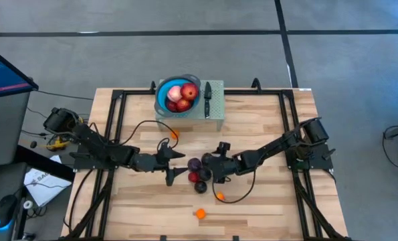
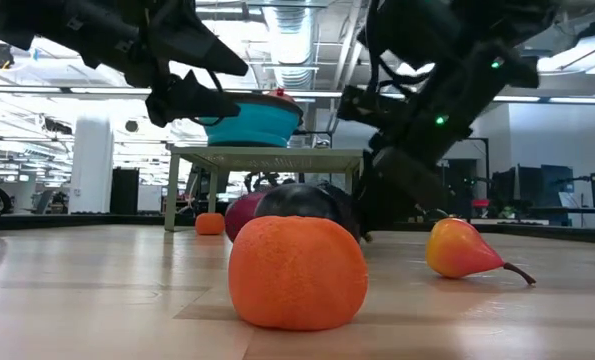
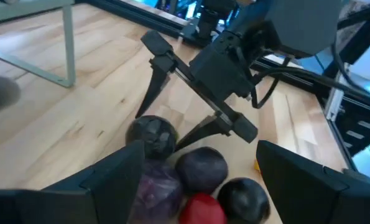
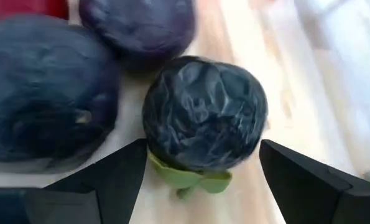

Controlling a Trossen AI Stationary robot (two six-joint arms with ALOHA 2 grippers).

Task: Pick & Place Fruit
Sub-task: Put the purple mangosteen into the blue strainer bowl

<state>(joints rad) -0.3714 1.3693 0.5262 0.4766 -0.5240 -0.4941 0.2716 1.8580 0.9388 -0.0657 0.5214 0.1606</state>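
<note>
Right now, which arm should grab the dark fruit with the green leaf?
Probably the right. The right gripper is open with the dark fruit sitting between its fingers. The left gripper is open too, but hovers farther off.

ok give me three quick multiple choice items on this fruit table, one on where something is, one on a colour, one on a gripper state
1. Where is the blue bowl?
A. on the small green stand at the table's far edge
B. on the floor
C. in the left gripper

2. What colour is the lone small fruit nearest the table's near edge?
A. purple
B. orange
C. green

3. How does the right gripper stand?
A. shut on a red apple
B. out of view
C. open, fingers either side of a dark round fruit

Answers:
1 A, the high view shows the bowl on the green stand beside a knife.
2 B, it shows bright orange in the high view.
3 C, the right wrist view shows both fingers spread with the dark fruit between them, not clamped.
</note>
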